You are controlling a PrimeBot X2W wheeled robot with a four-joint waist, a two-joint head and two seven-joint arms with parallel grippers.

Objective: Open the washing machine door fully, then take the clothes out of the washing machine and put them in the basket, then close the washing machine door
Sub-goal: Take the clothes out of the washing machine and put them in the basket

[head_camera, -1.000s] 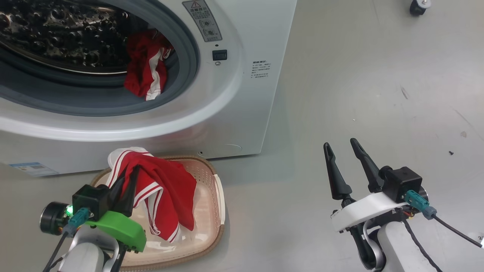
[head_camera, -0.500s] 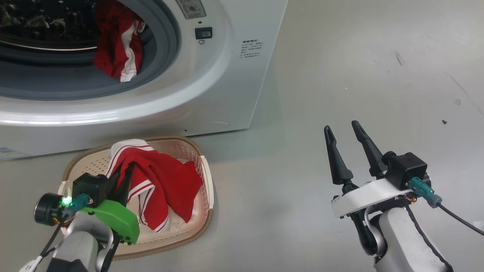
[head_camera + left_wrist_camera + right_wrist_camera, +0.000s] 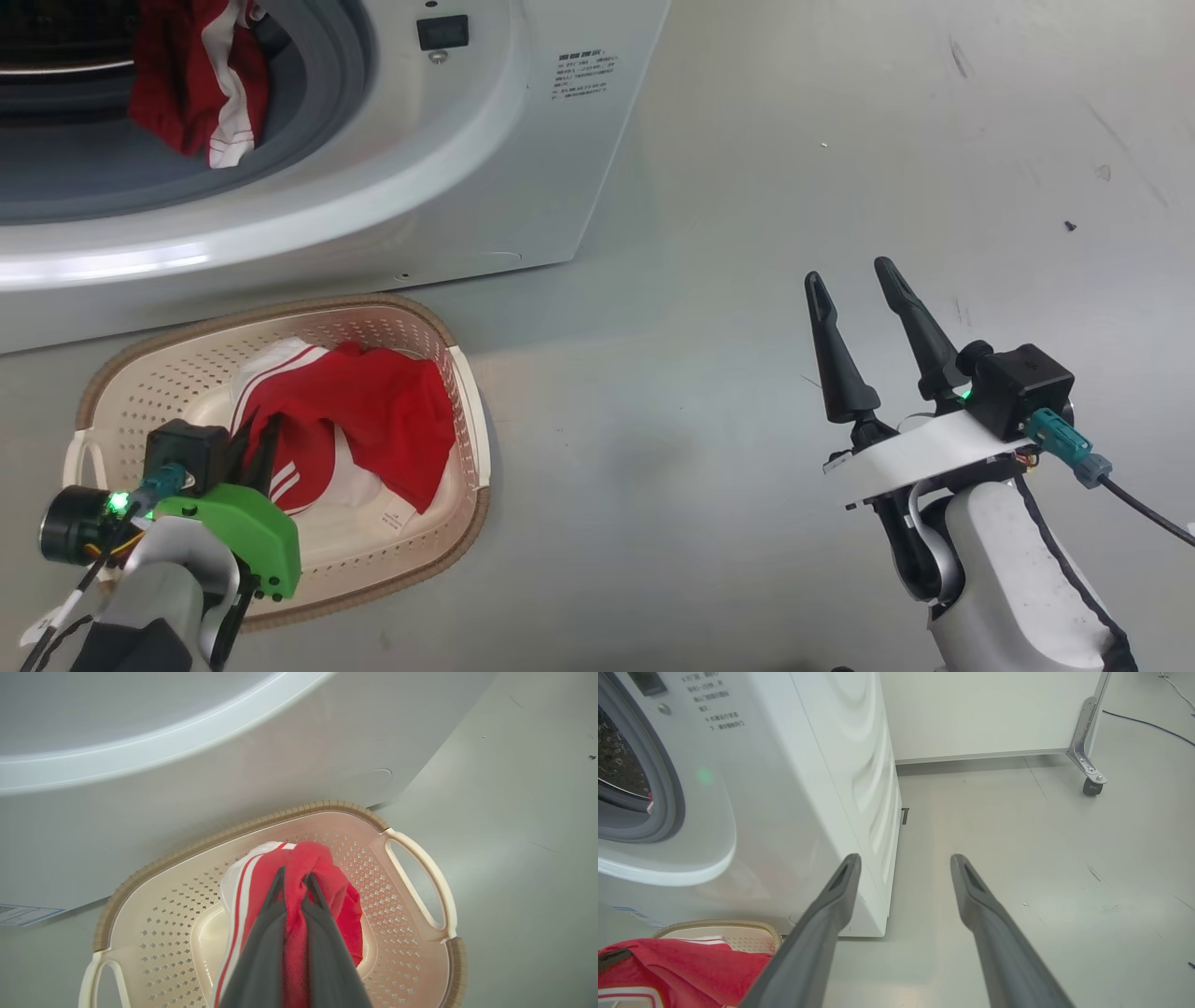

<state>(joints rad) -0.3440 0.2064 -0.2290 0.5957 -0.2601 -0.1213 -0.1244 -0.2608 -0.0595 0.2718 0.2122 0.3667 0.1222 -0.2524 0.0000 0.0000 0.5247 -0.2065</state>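
clothes [image 3: 373, 420]: red, white stripes | basket [image 3: 187, 359]: cream, perforated, brown rim [image 3: 280, 311] | washing machine [image 3: 504, 187]: white, grey gasket [image 3: 327, 84] | floor [image 3: 747, 187]: grey

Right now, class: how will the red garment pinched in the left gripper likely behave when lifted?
Probably floppy: the red garment drapes over the shut left gripper and sags into the basket. Likely light, since a narrow pinch carries it. Released, it should slump, not roll.

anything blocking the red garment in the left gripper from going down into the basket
Nothing visible does. The left gripper is shut on the red garment directly above the basket. The cloth drapes down inside the basket, and nothing else lies there.
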